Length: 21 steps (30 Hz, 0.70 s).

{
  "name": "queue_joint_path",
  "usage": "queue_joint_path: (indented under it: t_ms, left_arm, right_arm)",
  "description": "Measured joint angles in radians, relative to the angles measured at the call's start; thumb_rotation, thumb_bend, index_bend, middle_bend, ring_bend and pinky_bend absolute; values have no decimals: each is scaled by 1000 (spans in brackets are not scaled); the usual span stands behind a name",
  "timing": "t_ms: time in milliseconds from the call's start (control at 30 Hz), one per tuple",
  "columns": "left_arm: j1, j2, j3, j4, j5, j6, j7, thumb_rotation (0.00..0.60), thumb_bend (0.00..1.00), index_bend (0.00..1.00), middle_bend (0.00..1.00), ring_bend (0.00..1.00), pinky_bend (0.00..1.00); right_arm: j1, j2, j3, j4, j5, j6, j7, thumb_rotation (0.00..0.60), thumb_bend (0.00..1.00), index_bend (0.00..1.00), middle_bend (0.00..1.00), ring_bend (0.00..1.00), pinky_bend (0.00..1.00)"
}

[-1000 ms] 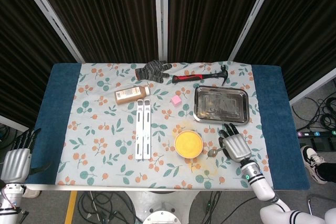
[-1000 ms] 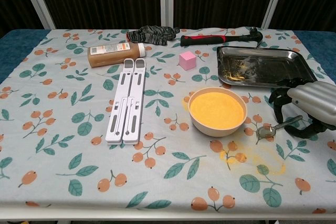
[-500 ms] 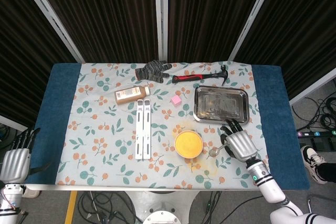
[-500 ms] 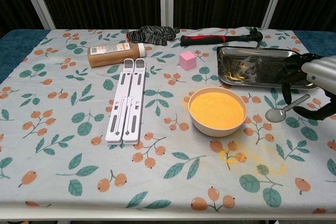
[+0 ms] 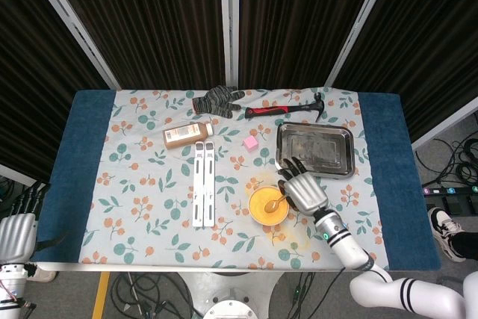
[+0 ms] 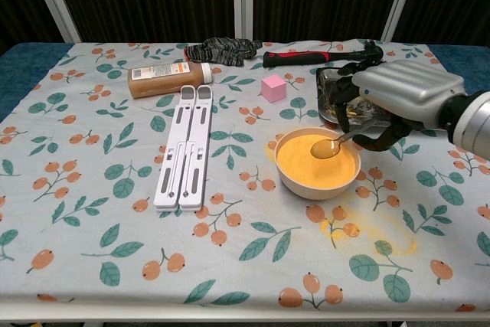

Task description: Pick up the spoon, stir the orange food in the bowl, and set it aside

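A cream bowl (image 6: 308,184) (image 5: 255,214) filled with orange food (image 6: 310,166) stands right of the table's middle. My right hand (image 6: 387,97) (image 5: 304,191) hovers over the bowl's right rim and grips a metal spoon (image 6: 331,145) (image 5: 275,205) by its handle. The spoon's bowl sits low over the orange food, at or just above the surface. My left hand (image 5: 15,231) hangs off the table's left front corner, fingers apart, holding nothing.
A steel tray (image 6: 398,93) lies just behind my right hand. A pink cube (image 6: 272,87), white folding stand (image 6: 184,145), brown bottle (image 6: 164,78), grey glove (image 6: 222,50) and red-handled hammer (image 6: 314,56) lie further back and left. Orange powder (image 6: 367,227) stains the cloth in front of the bowl.
My right hand lifted the spoon off the cloth right of the bowl and carried it left, over the bowl. The left hand barely moved.
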Motion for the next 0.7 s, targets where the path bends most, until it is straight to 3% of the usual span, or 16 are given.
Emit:
queue_joint_path:
  t_ms: [167, 333, 567, 633, 700]
  left_arm:
    - [1, -5, -2, 17, -4, -4, -14, 600, 0, 123, 89, 79, 120]
    - [2, -8, -2, 24, 1, 0, -20, 600, 0, 123, 89, 79, 120]
    - [6, -3, -3, 15, 7, 12, -15, 600, 0, 123, 89, 79, 120]
    - [8, 0, -3, 10, 8, 16, -12, 600, 0, 123, 89, 79, 120]
    - [9, 2, -3, 7, 10, 19, -9, 600, 0, 123, 89, 79, 120]
  right_arm:
    - [24, -33, 5, 9, 47, -8, -41, 600, 350, 445, 203, 0, 0]
    - [23, -24, -5, -22, 60, 4, -47, 600, 118, 219, 164, 0, 0]
    - [13, 59, -9, -114, 37, 46, -33, 600, 64, 174, 194, 17, 5]
    - [12, 105, -5, -152, 19, 60, -33, 600, 73, 181, 269, 127, 149]
    - [15, 141, -1, -179, 3, 71, -44, 600, 100, 231, 398, 356, 459]
